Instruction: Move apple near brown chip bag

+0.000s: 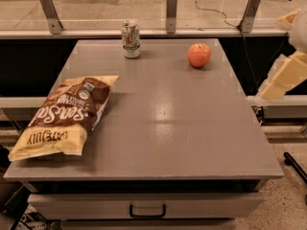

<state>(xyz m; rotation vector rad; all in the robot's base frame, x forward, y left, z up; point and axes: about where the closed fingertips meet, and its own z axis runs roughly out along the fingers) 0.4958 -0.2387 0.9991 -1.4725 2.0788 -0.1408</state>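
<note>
Far right, blocky pale tool (284, 76); round glossy apple (199, 55) apart.

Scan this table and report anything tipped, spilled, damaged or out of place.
Nothing spilled or damaged. The silver-green soda can stands upright, the round red-orange apple rests whole. Only the crinkly brown chip bag seems to overhang the grey table's left edge slightly. The gripper hangs beyond the right edge.

Grey table (168, 128) bears brown chip bag (64, 116), soda can (131, 40) and apple (199, 55); hand (283, 75) hangs off its right edge.
</note>
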